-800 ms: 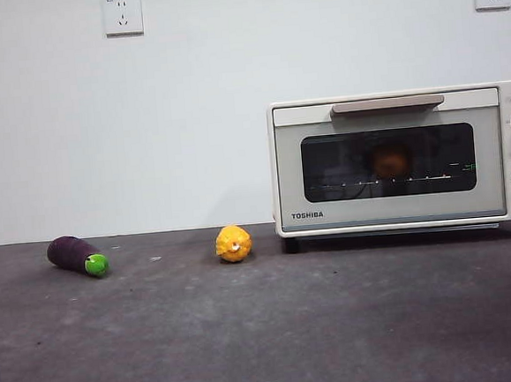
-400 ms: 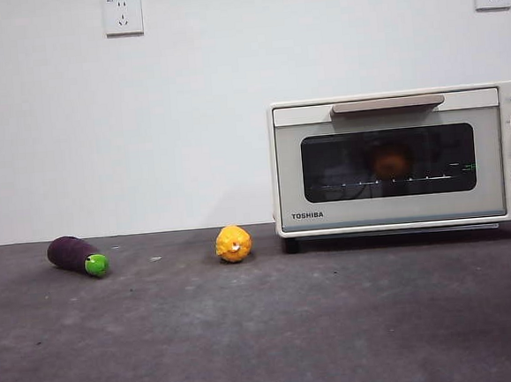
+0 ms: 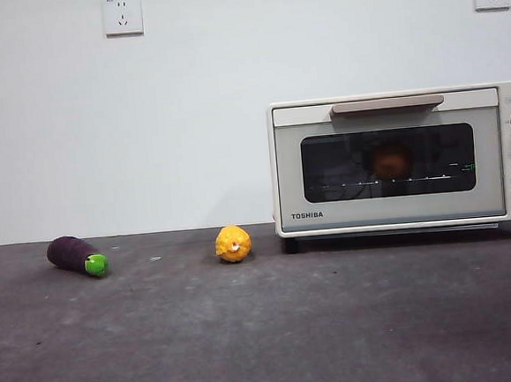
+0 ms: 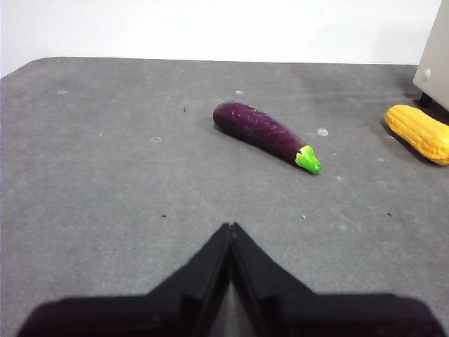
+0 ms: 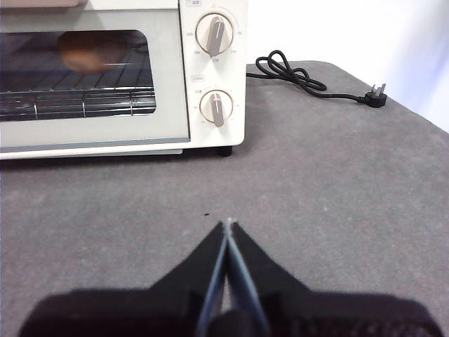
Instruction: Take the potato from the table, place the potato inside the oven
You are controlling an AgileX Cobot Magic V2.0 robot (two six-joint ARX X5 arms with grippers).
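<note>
Found inside the oven (image 3: 394, 208), not on the table (image 3: 249, 333): the potato (image 3: 392, 159), dim orange-brown behind the dark glass door, resting on the wire rack with the door shut

Seen from the right gripper (image 5: 227, 225), with the jaws' heading as 12 o'clock: the potato at about 11 o'clock, beyond the glass, well apart from the jaw tips. Roundish, a little wider than tall, so no long axis to line up with. Right jaws pressed together with nothing between them, low over bare table in front of the two knobs (image 5: 213, 35)

Left gripper (image 4: 230, 228) likewise clenched on nothing, far off toward the other end, with the purple eggplant (image 4: 263, 132) at about 12 o'clock and the yellow item (image 4: 421, 132) near 2 o'clock. Clearly the right arm nearer the oven

In the front view, from the yellow item outward: oven at roughly 2 o'clock, eggplant at 9 o'clock

Judged from this: placing looks done, no further reach called for
</note>
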